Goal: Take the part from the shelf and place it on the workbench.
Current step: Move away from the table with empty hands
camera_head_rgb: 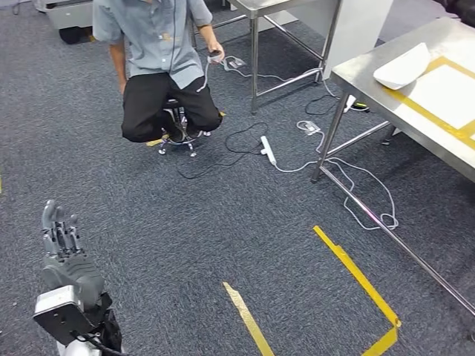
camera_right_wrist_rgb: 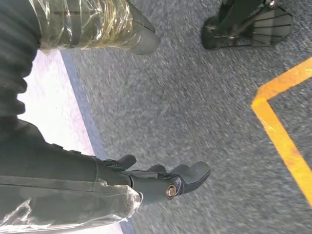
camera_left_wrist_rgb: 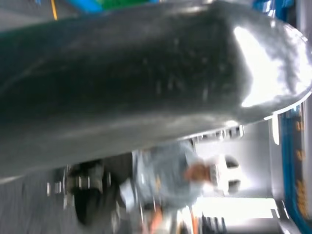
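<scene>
Near left in the head view, the left hand (camera_head_rgb: 60, 245) is raised over the grey carpet (camera_head_rgb: 168, 222), fingers stretched forward and apart, holding nothing. The right hand (camera_right_wrist_rgb: 162, 183) shows in the right wrist view, hanging above the carpet with its fingers extended and slightly apart, gripping nothing; yellow tape (camera_right_wrist_rgb: 283, 131) runs across the floor past it. In the head view more yellow tape (camera_head_rgb: 358, 278) marks a corner on the carpet at near right, with a shorter strip (camera_head_rgb: 246, 319) to its left. Farther off, white and black cables (camera_head_rgb: 358, 193) trail over the floor around a white power strip (camera_head_rgb: 268, 150). At the right stands the workbench (camera_head_rgb: 364, 74), a steel table with a yellow-taped square on its top. The part (camera_head_rgb: 402, 67), a white curved shell, lies on the bench at the far-left corner of that square. At far centre-left a person (camera_head_rgb: 159, 59) in a grey shirt and dark trousers sits on a low wheeled stool (camera_head_rgb: 178, 130), holding a small device on a cable. Behind them stands another steel table (camera_head_rgb: 263, 44).
</scene>
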Controlling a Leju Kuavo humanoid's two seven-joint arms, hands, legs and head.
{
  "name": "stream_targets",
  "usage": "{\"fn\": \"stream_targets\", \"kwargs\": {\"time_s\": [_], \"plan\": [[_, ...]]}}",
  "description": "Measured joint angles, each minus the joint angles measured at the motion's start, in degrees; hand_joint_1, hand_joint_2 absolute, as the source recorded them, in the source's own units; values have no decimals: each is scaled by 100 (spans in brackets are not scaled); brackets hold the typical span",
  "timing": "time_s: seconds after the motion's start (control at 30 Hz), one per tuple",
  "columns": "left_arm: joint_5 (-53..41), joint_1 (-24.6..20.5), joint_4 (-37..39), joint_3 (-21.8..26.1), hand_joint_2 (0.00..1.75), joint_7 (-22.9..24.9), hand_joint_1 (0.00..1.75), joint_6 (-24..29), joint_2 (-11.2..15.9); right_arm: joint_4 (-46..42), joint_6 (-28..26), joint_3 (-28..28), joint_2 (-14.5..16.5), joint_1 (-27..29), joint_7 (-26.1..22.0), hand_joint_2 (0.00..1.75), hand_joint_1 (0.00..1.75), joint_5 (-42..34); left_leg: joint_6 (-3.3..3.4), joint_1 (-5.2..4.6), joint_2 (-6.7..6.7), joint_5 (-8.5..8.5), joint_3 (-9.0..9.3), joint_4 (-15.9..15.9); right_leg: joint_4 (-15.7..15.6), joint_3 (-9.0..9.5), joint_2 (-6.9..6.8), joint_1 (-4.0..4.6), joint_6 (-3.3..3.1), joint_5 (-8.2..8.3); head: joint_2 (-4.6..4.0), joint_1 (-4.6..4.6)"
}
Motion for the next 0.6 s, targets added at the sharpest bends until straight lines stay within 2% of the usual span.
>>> {"fn": "stream_targets", "kwargs": {"time_s": [0.03,0.07,0.1,0.13,0.17,0.23,0.27,0.3,0.33,0.37,0.4,0.43,0.47,0.5,0.57,0.6], "plan": [[-46,20,24,183,0,-5,0,-117,-21,1,-3,-11,0,0,1,175,0,5,-25,-2,-66,3,-14,15,-270,125,96,-9,-14,78,1,-5],[-113,39,65,391,0,-9,0,-255,-57,1,-10,-25,0,-1,1,175,0,14,-57,2,-126,8,-35,25,-410,203,165,-10,-28,86,1,-4],[-202,64,120,625,0,-13,0,-407,-108,2,-17,-41,0,-7,5,175,0,23,-97,10,-179,21,-54,28,-446,237,179,-1,-49,64,1,-4],[-288,89,195,914,0,-16,0,-570,-164,2,-23,-62,4,-12,10,175,0,33,-132,24,-222,34,-68,24,-456,255,131,5,-79,75,1,-5],[-356,110,278,1225,0,-19,0,-753,-227,0,-27,-87,9,-12,16,175,0,45,-167,27,-171,23,-83,41,-476,281,79,7,-112,92,1,-4],[-381,105,459,1812,0,-21,0,-1094,-320,-3,-26,-128,25,11,24,175,0,70,-232,19,106,-150,-207,305,-517,312,-56,-2,-176,116,0,-40],[-367,92,556,2067,0,-21,0,-1248,-354,-5,-25,-142,31,28,24,175,0,84,-263,22,278,-317,-345,600,-523,325,-136,6,-195,111,0,-57],[-359,79,663,2312,0,-21,0,-1373,-372,-5,-24,-152,36,41,23,175,0,96,-291,35,370,-497,-526,970,-524,331,-219,14,-212,100,-1,-72],[-365,69,769,2531,0,-21,0,-1459,-386,-5,-24,-160,38,49,21,175,0,103,-312,51,405,-630,-696,1312,-523,335,-303,21,-222,88,-1,-71],[-386,60,877,2747,0,-21,0,-1509,-393,-5,-24,-166,39,49,17,175,0,107,-324,65,421,-672,-801,1522,-522,341,-387,27,-228,76,-1,-72],[-424,40,994,2950,0,-21,0,-1538,-396,-5,-24,-170,40,45,7,175,0,109,-328,76,435,-608,-807,1536,-522,353,-466,31,-229,62,0,-72],[-476,9,1114,3139,0,-21,0,-1552,-397,-5,-24,-178,41,40,-5,175,0,109,-320,80,463,-452,-700,1339,-522,372,-541,36,-225,46,0,-73],[-543,-36,1256,3336,0,-21,0,-1550,-392,-5,-23,-186,46,34,-20,175,0,110,-298,75,540,-252,-505,983,-523,400,-617,41,-219,25,0,-73],[-615,-102,1425,3526,0,-21,0,-1530,-379,-5,-24,-195,51,30,-33,175,0,111,-269,44,683,-115,-298,609,-523,426,-689,54,-201,-1,-1,-73],[-731,-269,1857,3885,0,-21,0,-1411,-310,-5,-26,-207,60,20,-52,175,0,114,-190,-15,892,-11,-39,119,-527,446,-825,83,-144,-55,-1,-68],[-771,-353,2129,4040,0,-21,0,-1335,-252,-5,-27,-210,62,10,-59,175,0,115,-157,-42,917,-44,-17,60,-537,456,-889,94,-112,-77,-1,-66]]}}
